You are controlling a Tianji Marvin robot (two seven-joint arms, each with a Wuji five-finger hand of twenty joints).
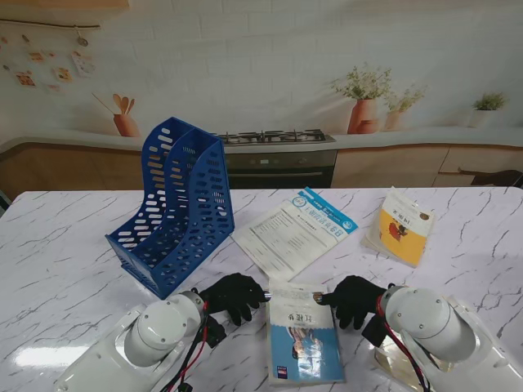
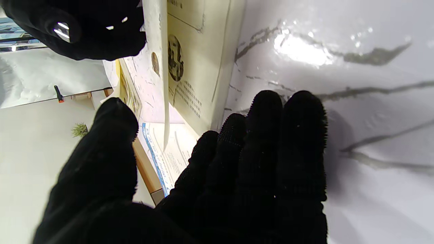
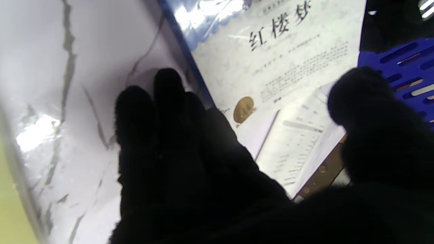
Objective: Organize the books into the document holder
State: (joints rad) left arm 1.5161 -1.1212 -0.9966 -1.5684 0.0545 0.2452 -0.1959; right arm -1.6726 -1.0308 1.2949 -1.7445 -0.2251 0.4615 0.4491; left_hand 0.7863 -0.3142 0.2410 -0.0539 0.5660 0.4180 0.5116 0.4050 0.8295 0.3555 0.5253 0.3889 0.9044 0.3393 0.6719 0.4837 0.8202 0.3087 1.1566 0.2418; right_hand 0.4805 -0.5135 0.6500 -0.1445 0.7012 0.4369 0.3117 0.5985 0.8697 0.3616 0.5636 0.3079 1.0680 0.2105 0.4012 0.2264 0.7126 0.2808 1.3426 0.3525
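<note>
A book with a pale and blue cover (image 1: 304, 331) lies flat on the marble table (image 1: 65, 245) between my two black-gloved hands. My left hand (image 1: 233, 296) is beside the book's far left corner, thumb and fingers apart, holding nothing. On the opposite side, my right hand (image 1: 353, 300) is open at the far right corner, its fingertips at the cover's edge. The left wrist view shows the book (image 2: 190, 67) beyond my fingers (image 2: 271, 142). The right wrist view shows its cover (image 3: 271, 51). The blue document holder (image 1: 176, 204) stands at the far left, both slots bare.
A white booklet with a blue stripe (image 1: 294, 233) lies right of the holder. Farther right lies a yellow and white book (image 1: 400, 233). A yellowish object (image 1: 392, 359) shows partly under my right forearm. A kitchen backdrop rises behind the table's far edge.
</note>
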